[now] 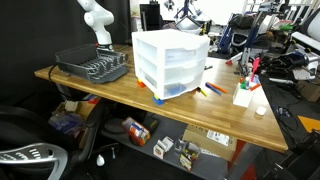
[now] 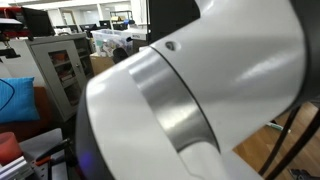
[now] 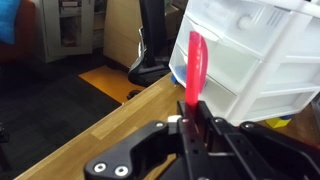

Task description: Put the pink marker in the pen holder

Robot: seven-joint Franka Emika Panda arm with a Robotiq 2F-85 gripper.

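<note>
While our claw (image 3: 190,120) clamps the slim pink marker (image 3: 195,62) upright for a clean drop, white plastic drawers (image 3: 262,60) loom beside it. The small white pen holder (image 1: 243,95) sits close below.

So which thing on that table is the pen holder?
On the wooden table, look past the white drawer unit, at the end away from the dark dish rack. The pen holder is the small upright white cup there; markers stick out of its top, unlike the low white round object nearby.
</note>
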